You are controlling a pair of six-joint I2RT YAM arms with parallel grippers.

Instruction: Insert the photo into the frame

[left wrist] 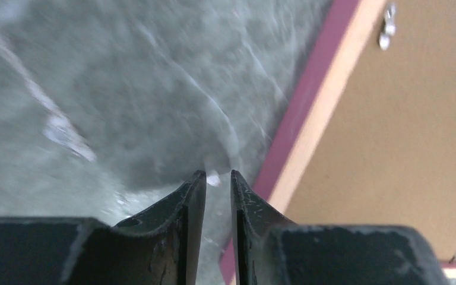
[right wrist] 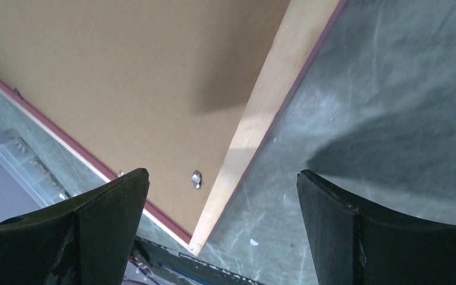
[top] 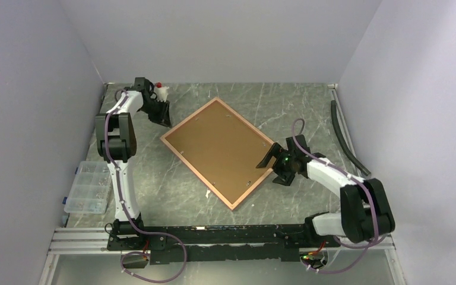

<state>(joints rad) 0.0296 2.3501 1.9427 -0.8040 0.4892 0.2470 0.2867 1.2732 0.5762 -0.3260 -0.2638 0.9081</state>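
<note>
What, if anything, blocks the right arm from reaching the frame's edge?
Likely nothing, so yes: the right gripper hovers open right over the frame at its wooden border, with only bare table beside it.

Grey marbled table (top: 154,196) is stretching out under everything. A brown backing board (top: 219,148) is lying flat, reaching partly under the right gripper (right wrist: 222,175), with a small metal tab (right wrist: 196,179) glinting just ahead of it. A white fleck (left wrist: 213,179) is sitting right off the left gripper (left wrist: 218,173). Just behind that gripper a white-and-red part of the arm is showing. A clear organiser box (top: 87,187) is sitting well nearer the robot, to that gripper's left, and a black strip (top: 344,133) is lying well out to the right gripper's right.
</note>
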